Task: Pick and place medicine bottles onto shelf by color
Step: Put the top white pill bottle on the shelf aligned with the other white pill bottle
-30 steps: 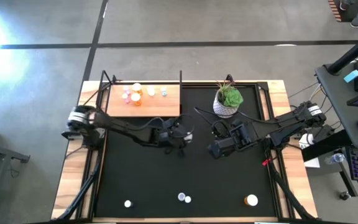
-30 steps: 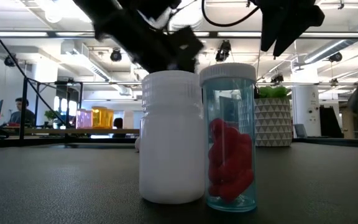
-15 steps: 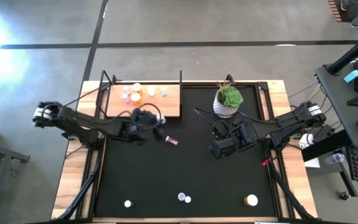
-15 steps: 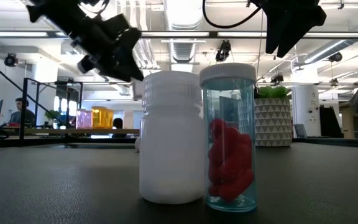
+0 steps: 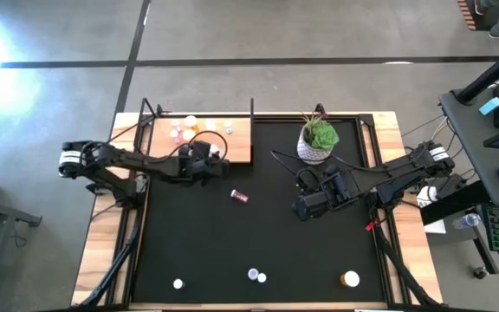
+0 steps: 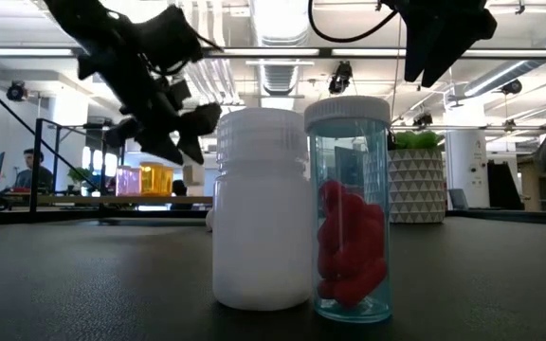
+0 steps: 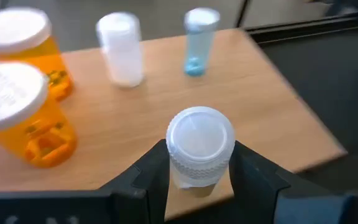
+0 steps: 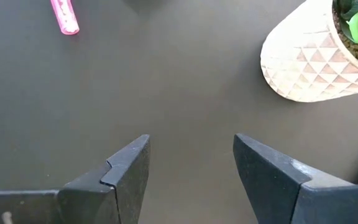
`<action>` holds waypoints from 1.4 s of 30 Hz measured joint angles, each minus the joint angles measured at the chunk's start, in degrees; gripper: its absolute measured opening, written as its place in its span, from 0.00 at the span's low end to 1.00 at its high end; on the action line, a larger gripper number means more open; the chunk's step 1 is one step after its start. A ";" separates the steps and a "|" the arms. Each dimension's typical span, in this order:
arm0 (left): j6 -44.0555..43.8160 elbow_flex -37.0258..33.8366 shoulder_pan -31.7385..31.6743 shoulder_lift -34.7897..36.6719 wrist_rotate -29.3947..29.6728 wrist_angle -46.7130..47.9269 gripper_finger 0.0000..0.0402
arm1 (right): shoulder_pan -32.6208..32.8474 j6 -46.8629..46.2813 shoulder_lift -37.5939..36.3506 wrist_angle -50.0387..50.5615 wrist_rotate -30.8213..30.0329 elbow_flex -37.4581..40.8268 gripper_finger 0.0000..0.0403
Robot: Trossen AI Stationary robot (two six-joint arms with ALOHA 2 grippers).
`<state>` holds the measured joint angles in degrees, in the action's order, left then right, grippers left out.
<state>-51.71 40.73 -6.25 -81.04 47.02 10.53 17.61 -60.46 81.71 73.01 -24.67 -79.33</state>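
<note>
left gripper [image 7: 199, 168], newly shelf-side [image 7: 166, 118]

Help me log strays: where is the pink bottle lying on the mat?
In the high view the pink bottle lies on its side mid-mat, between the left gripper and right gripper, off the shelf.

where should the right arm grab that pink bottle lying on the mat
Grip the pink bottle across the middle of its body, coming straight down from above. It lies on its side on the black mat, apart from everything else, so all its sides are free. Turn the jaws crosswise to its length. The right gripper is open and hangs over bare mat near the white plant pot.
</note>
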 joint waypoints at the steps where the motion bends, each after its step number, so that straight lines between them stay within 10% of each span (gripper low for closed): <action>1: -0.42 0.00 -0.61 -0.65 -0.02 0.02 0.31 | 0.00 -0.19 0.00 0.00 0.00 0.00 0.55; 42: 5.72 0.50 -10.30 -5.92 1.55 -4.04 0.31 | 0.00 -1.69 0.00 -0.02 0.04 0.00 0.55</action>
<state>-45.99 41.23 -16.54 -86.96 48.56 6.49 17.61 -62.15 81.71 72.99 -24.62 -79.33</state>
